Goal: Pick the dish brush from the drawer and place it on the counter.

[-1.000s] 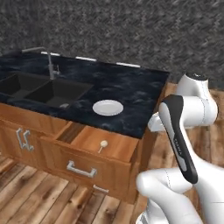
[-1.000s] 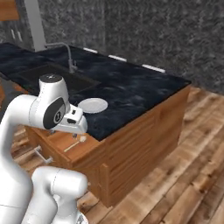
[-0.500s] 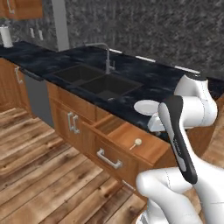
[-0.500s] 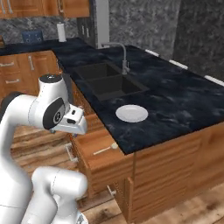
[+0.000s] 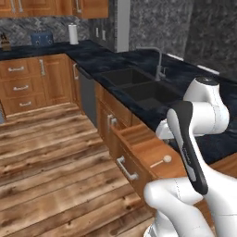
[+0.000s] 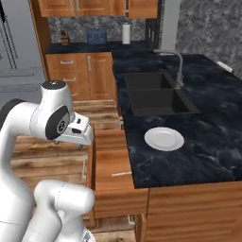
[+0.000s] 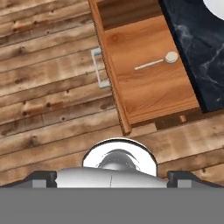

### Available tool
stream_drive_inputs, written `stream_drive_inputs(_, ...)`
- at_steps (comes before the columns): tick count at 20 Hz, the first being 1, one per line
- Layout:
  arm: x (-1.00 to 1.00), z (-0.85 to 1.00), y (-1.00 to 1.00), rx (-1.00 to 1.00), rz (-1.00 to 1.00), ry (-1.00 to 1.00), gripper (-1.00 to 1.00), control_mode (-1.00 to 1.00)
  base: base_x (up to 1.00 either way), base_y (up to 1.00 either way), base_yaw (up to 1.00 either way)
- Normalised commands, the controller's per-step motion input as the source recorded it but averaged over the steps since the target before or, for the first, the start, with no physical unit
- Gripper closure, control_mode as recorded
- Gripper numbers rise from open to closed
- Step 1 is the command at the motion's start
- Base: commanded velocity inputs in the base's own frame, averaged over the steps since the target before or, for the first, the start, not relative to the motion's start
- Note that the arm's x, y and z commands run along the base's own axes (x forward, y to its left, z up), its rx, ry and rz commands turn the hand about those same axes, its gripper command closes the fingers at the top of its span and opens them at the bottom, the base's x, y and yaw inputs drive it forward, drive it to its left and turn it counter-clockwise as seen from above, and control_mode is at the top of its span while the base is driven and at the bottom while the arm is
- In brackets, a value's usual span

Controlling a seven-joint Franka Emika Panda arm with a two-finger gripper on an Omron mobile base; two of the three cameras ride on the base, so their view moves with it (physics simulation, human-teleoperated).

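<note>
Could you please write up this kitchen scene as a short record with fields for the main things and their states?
drawer: wide reddish-brown wooden drawer pulled open, silver bar handle on its front
dish brush: slender cream-handled brush with small round whitish head lying flat inside the drawer, untouched
counter: dark blue-black marbled countertop beside the drawer
plate: round white plate on the counter near the sink
gripper: hand looks down over the drawer and wooden floor; finger state cannot be told

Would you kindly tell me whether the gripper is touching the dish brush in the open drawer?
Apart. In the hand view the dish brush lies alone on the drawer floor, bare wood all around it, with no finger near it.
</note>
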Motion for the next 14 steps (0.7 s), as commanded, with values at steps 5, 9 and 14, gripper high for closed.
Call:
stream_drive_inputs(5, 0.0, 0.0, 0.0, 0.0, 0.0, 0.0, -1.0, 1.0, 0.0, -0.7, 0.52)
stream_drive_inputs(9, 0.0, -0.07, -0.06, 0.0, 0.09, 0.0, -1.0, -1.0, 0.0, -0.44, 0.37)
stream_drive_inputs(14, 0.04, -0.4, -0.01, 0.0, 0.19, 0.0, -1.0, -1.0, 0.0, 0.0, 0.0)
